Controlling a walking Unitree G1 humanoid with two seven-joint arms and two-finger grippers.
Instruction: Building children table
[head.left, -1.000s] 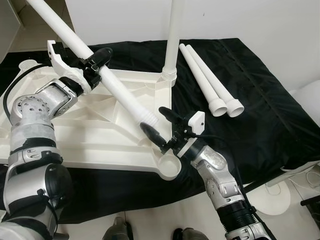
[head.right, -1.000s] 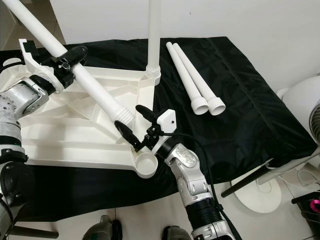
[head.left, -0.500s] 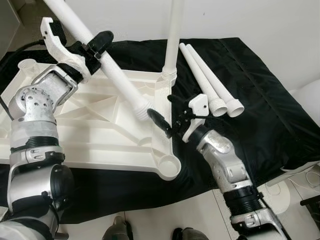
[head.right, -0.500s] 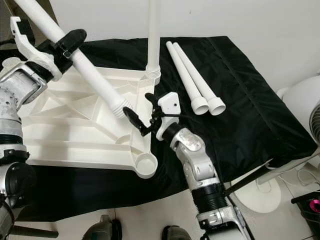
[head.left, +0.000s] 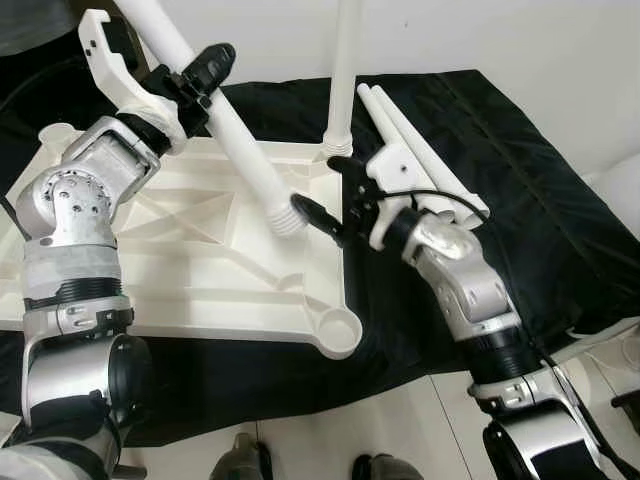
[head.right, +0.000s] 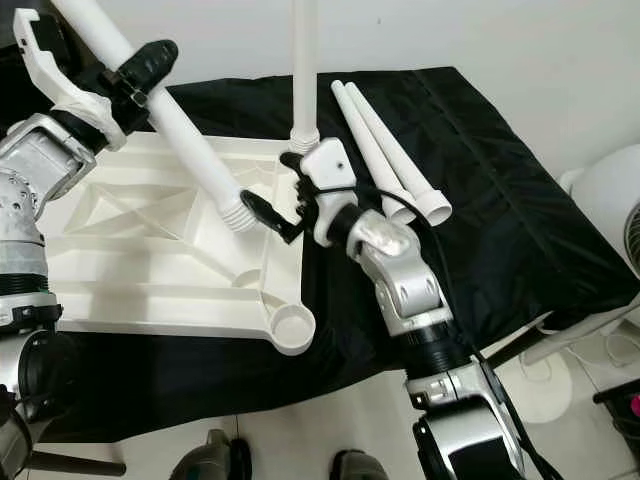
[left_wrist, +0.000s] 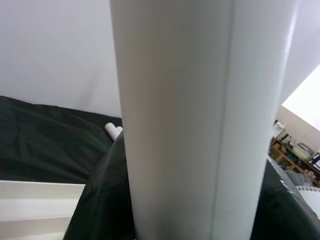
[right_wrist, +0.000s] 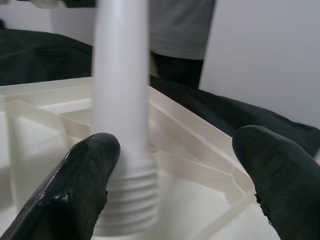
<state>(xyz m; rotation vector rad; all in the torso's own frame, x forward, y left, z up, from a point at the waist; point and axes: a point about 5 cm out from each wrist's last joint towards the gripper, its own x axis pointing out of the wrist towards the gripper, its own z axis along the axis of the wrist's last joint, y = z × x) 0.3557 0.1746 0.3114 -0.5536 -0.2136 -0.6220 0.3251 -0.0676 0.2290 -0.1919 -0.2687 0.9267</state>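
Observation:
The white tabletop (head.left: 190, 285) lies upside down on a black cloth (head.left: 540, 200). One white leg (head.left: 345, 80) stands screwed into its far right corner. My left gripper (head.left: 195, 75) is shut on a second leg (head.left: 235, 130), holding it tilted with the threaded end (head.left: 287, 215) over the tabletop's underside. My right gripper (head.left: 328, 192) is open right beside that threaded end, and its fingertips are just short of the leg (right_wrist: 122, 125). The near right corner socket (head.left: 338, 333) stands open. In the left wrist view the held leg (left_wrist: 185, 125) is very close.
Two loose legs (head.left: 420, 150) lie side by side on the cloth at the right, behind my right forearm. A white fan (head.right: 610, 190) stands past the cloth's right edge. A person in grey (right_wrist: 182, 30) stands behind the tabletop. Bare floor lies in front.
My left arm swung the leg steeper and drew its threaded end away from the near right corner socket toward the far side. My right gripper followed it away from that socket, staying open.

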